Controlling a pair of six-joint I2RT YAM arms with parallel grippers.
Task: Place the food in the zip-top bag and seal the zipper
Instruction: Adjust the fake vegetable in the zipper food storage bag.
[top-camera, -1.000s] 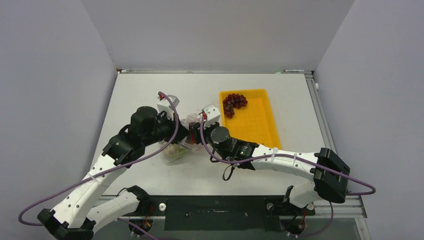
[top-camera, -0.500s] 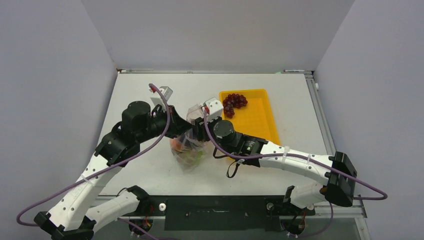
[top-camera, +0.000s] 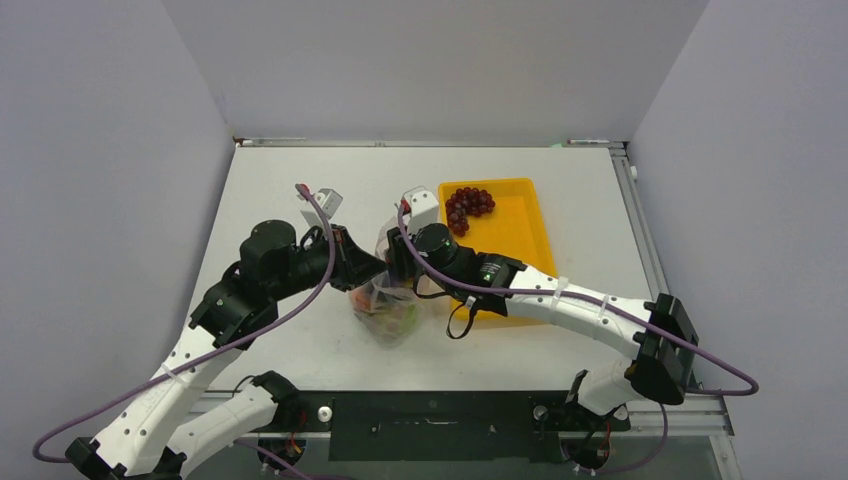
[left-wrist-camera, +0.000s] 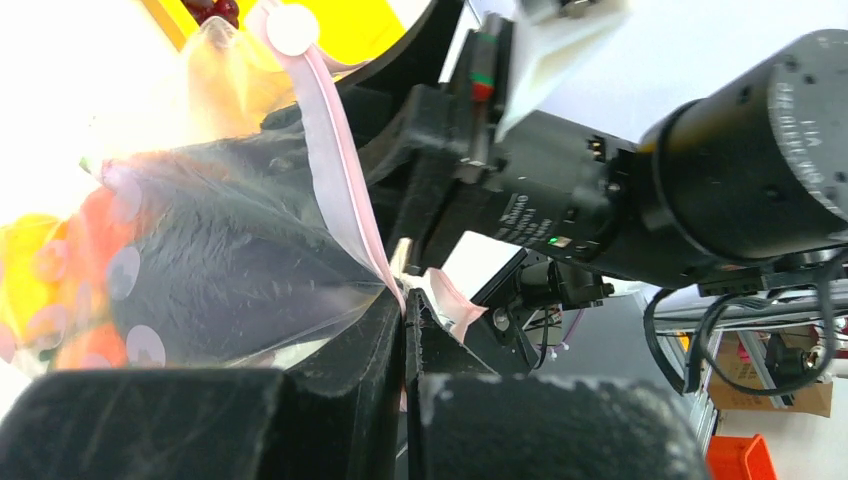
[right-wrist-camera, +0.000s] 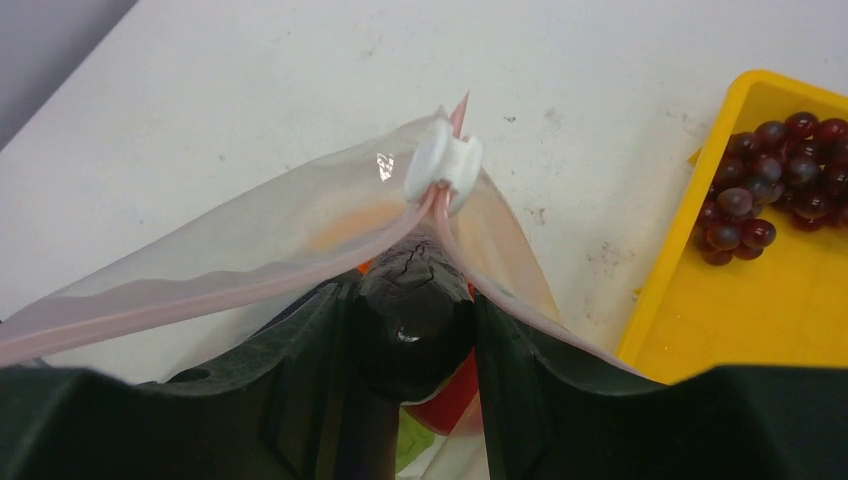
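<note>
The clear zip-top bag (top-camera: 390, 308) stands between the two arms with orange, red and green food showing through it. My left gripper (left-wrist-camera: 405, 308) is shut on the pink zipper (left-wrist-camera: 335, 150) strip at the bag's mouth edge. The white slider (right-wrist-camera: 445, 160) sits at the far end of the strip. My right gripper (right-wrist-camera: 412, 292) reaches into the open mouth, shut on a dark purple eggplant (right-wrist-camera: 415, 325), with a red piece (right-wrist-camera: 455, 400) below it. A dark red grape bunch (top-camera: 468, 205) lies in the yellow tray (top-camera: 515, 250).
The yellow tray stands just right of the bag, close to the right arm's forearm (top-camera: 560, 300). Grey walls close in the table at the back and both sides. The left arm's elbow (top-camera: 268, 250) rises left of the bag.
Both grippers and the bag have stayed roughly in place. The bag now hangs more upright, with the right gripper over its mouth.
</note>
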